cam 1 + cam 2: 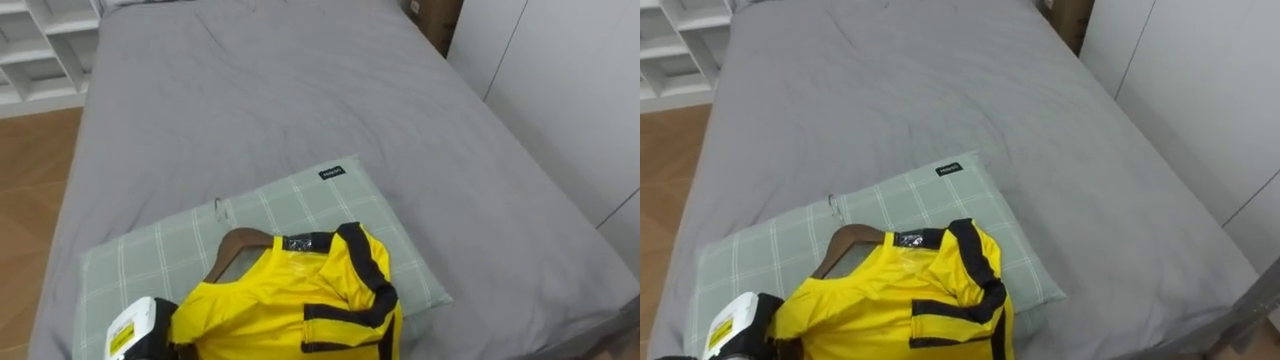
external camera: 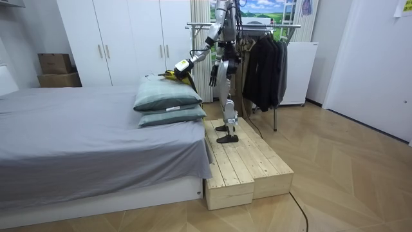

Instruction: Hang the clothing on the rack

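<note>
While the yellow shirt (image 1: 290,300) lies on its wooden hanger (image 1: 235,245) atop the pillow (image 1: 300,200), my left hand (image 1: 137,330) rests at its shoulder. I cannot tell whether it has a grip, since the fingers are hidden. Nothing is hung yet: the lift and the carry to the rack (image 2: 290,26) remain, and my right hand (image 2: 212,77) hangs idle.

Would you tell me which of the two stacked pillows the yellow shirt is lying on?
The upper pillow, the pale green checked one; the lower pillow lies beneath it, directly on the bed.
</note>
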Robot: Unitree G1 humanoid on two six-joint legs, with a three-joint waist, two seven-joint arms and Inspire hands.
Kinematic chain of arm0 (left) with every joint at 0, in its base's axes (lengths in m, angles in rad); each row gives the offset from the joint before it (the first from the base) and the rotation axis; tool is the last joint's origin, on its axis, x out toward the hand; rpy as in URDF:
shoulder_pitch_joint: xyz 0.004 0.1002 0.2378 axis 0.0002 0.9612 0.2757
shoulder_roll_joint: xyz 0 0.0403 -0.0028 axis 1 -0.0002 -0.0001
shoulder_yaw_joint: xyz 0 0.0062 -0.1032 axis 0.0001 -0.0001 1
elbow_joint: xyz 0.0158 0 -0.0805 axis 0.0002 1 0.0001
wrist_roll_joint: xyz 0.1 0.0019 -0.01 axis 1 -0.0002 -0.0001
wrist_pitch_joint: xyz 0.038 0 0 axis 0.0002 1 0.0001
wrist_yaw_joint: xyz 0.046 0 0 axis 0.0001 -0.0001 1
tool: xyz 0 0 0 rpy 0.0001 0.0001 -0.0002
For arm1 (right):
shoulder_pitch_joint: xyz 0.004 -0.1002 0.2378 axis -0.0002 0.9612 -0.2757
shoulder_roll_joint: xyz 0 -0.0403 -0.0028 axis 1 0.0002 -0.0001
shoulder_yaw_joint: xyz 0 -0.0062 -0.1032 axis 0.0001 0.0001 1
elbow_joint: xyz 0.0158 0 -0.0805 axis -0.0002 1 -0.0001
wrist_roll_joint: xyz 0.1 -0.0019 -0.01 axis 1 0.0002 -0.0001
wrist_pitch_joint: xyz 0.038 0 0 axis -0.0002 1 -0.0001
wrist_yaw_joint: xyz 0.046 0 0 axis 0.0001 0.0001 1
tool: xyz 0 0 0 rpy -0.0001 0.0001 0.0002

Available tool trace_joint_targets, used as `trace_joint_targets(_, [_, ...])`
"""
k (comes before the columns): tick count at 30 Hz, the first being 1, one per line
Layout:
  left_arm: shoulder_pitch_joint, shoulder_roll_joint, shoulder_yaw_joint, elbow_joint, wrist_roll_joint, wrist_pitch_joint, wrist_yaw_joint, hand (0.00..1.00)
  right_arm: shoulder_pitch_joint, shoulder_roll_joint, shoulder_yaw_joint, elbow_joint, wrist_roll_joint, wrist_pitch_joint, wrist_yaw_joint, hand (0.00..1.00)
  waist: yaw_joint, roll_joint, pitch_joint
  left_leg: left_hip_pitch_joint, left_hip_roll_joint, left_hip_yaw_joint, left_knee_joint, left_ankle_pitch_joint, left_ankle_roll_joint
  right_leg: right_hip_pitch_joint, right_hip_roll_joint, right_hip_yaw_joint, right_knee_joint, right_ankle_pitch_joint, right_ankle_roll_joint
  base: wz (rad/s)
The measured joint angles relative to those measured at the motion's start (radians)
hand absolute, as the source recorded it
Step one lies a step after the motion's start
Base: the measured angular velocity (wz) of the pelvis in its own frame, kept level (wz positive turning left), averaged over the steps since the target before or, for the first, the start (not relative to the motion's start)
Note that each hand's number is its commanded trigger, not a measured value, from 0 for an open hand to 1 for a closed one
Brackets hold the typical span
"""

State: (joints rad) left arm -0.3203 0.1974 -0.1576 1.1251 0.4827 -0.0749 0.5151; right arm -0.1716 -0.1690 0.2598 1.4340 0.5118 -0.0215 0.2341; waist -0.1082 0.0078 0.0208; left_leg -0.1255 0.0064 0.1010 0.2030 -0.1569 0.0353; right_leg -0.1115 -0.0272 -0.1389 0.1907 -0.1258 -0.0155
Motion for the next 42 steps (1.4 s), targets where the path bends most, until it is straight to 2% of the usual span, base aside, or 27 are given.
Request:
trace_joint_targets(5, [0.054, -0.010, 0.020, -0.110, -0.018, -0.025, 0.040, 1.00, 0.033, 0.001, -0.019, 0.001, -0.002, -0.011, -0.002, 0.00, 0.003, -0.001, -0.0023, 0.034, -0.002, -0.007, -0.005, 0.000, 0.000, 0.038, 0.000, 0.001, -0.008, -0.003, 0.003, 0.04])
trace_joint_targets(7, [0.070, -0.012, 0.020, -0.130, -0.022, -0.049, 0.057, 1.00, 0.043, 0.002, -0.020, 0.001, -0.002, -0.013, -0.003, 0.00, 0.003, -0.003, -0.0056, 0.053, -0.003, -0.007, -0.008, 0.000, 0.000, 0.061, 0.000, 0.000, -0.015, -0.004, 0.004, 0.00])
trace_joint_targets(9, [0.088, -0.013, 0.024, -0.146, -0.022, -0.064, 0.064, 1.00, 0.050, 0.002, -0.022, 0.001, -0.003, -0.013, -0.002, 0.00, 0.003, -0.008, -0.0130, 0.062, -0.004, -0.007, -0.008, 0.000, 0.000, 0.074, 0.000, 0.000, -0.024, -0.004, 0.005, 0.00])
trace_joint_targets(12, [0.103, -0.014, 0.028, -0.170, -0.049, -0.072, 0.065, 1.00, 0.057, 0.002, -0.031, 0.000, 0.001, -0.014, -0.007, 0.00, 0.007, -0.016, -0.0186, 0.069, -0.003, -0.009, -0.006, 0.000, -0.001, 0.084, 0.001, -0.002, -0.025, -0.006, 0.005, 0.01])
trace_joint_targets(15, [0.112, -0.014, 0.027, -0.202, -0.102, -0.076, 0.065, 1.00, 0.066, 0.002, -0.029, -0.011, 0.012, -0.020, -0.013, 0.00, 0.007, -0.016, -0.0188, 0.072, -0.004, -0.012, -0.004, 0.000, -0.001, 0.091, 0.000, -0.003, -0.028, -0.006, 0.006, 0.02])
trace_joint_targets(26, [0.134, -0.014, 0.038, -0.293, -0.141, -0.089, 0.097, 1.00, 0.129, 0.003, -0.069, -0.039, 0.015, -0.022, -0.027, 0.00, 0.007, -0.015, -0.0190, 0.128, -0.005, -0.023, -0.020, -0.001, -0.002, 0.147, 0.002, -0.010, -0.041, -0.009, 0.006, 0.02])
trace_joint_targets(36, [0.200, -0.014, 0.037, -0.374, -0.165, -0.099, 0.123, 1.00, 0.131, 0.005, -0.107, -0.041, 0.016, -0.023, -0.039, 0.00, 0.008, -0.014, -0.0184, 0.158, -0.005, -0.021, -0.038, -0.003, -0.003, 0.166, 0.004, -0.005, -0.042, -0.009, 0.006, 0.00])
trace_joint_targets(39, [0.201, -0.014, 0.038, -0.381, -0.165, -0.127, 0.151, 1.00, 0.131, 0.006, -0.107, -0.045, 0.015, -0.038, -0.042, 0.00, 0.009, -0.010, -0.0163, 0.159, -0.004, -0.021, -0.038, -0.003, -0.003, 0.167, 0.004, -0.004, -0.041, -0.009, 0.006, 0.00])
trace_joint_targets(42, [0.201, -0.014, 0.036, -0.393, -0.165, -0.133, 0.160, 1.00, 0.130, 0.005, -0.107, -0.073, 0.012, -0.042, -0.046, 0.00, 0.010, -0.007, -0.0138, 0.161, -0.004, -0.021, -0.038, -0.003, -0.003, 0.168, 0.005, -0.003, -0.040, -0.009, 0.006, 0.00])
